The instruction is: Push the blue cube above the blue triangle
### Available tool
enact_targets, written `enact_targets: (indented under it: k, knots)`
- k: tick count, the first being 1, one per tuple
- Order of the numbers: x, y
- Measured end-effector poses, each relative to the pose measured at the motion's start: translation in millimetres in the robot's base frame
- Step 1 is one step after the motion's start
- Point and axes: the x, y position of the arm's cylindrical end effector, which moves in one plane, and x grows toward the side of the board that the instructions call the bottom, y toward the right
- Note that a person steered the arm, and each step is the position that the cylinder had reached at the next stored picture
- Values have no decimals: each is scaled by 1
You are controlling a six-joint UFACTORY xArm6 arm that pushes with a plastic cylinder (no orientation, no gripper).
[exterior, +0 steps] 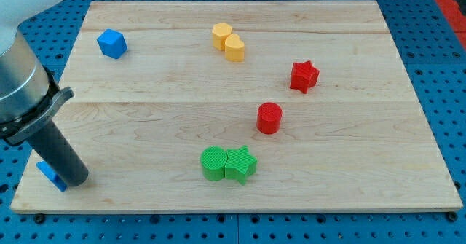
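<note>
The blue cube [112, 44] is sitting at the far left of the wooden board [349, 164], well apart from the blue triangle [49, 174], which is peeking out near left beside my tip [75, 180]. No jaws here. The push is looking barely begun.

My tip [73, 180] rested at the board's [349, 178] bottom-left corner, touching a small blue block [49, 174] mostly hidden behind the rod, its shape unclear. The blue cube [112, 44] sat well apart near the view's top left. 2 yellow blocks [228, 41] touched each other at top center. A red star [303, 76] and red cylinder [269, 118] lay right of center. A green cylinder [213, 163] touched a green star [241, 163] near the bottom.
</note>
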Motion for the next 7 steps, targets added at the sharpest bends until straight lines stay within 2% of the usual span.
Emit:
enact_targets:
  k: [1, 2, 3, 5, 6, 7]
  knots:
    - [0, 0]
    - [-46, 32]
    - [-123, 64]
    - [-318, 91]
    - [-335, 37]
    - [-314, 2]
